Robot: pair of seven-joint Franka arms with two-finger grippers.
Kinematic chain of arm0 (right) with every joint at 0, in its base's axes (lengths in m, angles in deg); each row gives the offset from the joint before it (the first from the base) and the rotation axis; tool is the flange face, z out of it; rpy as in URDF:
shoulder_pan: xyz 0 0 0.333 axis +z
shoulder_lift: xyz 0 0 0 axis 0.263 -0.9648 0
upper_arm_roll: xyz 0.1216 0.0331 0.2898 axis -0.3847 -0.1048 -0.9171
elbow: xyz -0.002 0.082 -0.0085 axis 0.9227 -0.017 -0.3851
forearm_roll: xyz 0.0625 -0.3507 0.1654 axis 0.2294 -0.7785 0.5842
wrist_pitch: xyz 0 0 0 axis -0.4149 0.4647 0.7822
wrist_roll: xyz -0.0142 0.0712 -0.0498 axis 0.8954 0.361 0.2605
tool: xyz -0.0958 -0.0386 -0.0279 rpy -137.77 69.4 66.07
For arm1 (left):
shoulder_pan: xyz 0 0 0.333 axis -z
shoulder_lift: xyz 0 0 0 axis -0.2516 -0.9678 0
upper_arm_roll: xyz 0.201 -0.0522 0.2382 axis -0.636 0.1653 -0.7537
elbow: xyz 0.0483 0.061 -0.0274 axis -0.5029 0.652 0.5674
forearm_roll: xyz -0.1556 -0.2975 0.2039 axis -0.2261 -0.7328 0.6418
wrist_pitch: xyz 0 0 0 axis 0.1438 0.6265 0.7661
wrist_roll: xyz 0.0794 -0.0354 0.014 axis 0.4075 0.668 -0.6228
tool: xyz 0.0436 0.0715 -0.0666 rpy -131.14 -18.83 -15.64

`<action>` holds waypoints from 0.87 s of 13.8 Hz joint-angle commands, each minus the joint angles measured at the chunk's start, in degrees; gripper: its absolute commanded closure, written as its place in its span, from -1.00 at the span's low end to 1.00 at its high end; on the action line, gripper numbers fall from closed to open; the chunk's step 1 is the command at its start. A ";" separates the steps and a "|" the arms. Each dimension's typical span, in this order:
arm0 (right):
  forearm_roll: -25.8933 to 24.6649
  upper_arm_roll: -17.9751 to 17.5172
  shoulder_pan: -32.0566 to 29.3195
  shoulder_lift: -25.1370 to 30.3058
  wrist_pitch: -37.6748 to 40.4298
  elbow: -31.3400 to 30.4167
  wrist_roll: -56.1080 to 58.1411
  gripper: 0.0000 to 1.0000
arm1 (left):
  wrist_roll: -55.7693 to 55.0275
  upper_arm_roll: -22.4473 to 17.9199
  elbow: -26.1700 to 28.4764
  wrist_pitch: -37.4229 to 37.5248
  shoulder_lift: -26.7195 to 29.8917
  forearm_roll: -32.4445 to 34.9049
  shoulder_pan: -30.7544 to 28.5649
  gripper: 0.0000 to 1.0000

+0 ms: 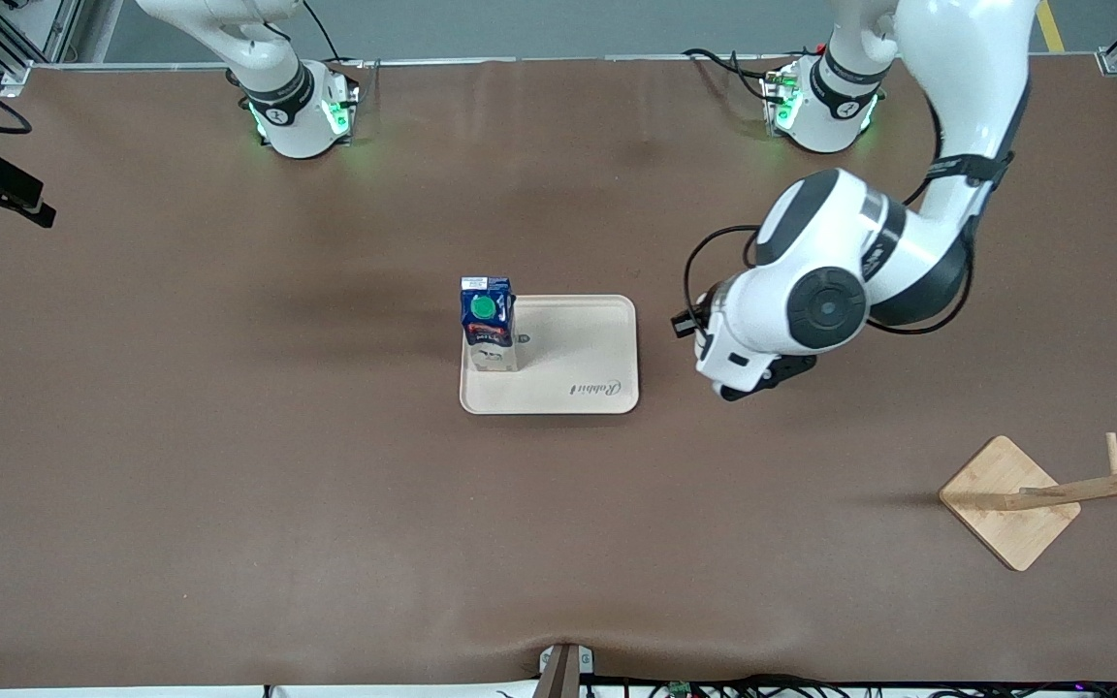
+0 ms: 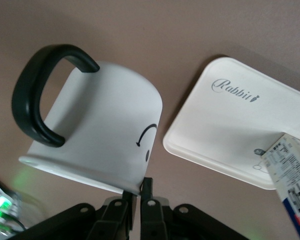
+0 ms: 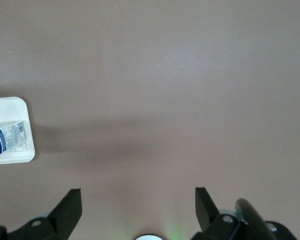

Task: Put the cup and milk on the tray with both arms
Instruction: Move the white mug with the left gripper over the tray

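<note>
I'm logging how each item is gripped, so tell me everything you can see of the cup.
The cup is a small white mug, enamel-looking, with a thick black loop handle and part of a black smiley face on its side. It is off the table, tipped on its side, pinched at its rim by the left gripper, whose fingers are closed on the wall. It hangs over bare brown table beside the tray, toward the left arm's end. Nothing else touches it. The front view hides it under the arm.
</note>
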 commanded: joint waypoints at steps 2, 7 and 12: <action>-0.68 -0.99 -2.27 0.51 0.33 0.17 1.08 -1.00 | -3.59 -0.10 -4.36 1.40 -3.93 -2.90 1.35 1.00; -0.06 -1.08 -2.18 0.42 0.25 0.17 0.90 -1.00 | -5.43 -0.10 -4.45 0.69 -6.48 -4.13 1.97 1.00; -0.24 -1.34 -1.30 0.42 0.51 0.52 0.81 -1.00 | -10.01 -0.27 -4.19 0.69 -8.24 -8.44 2.49 1.00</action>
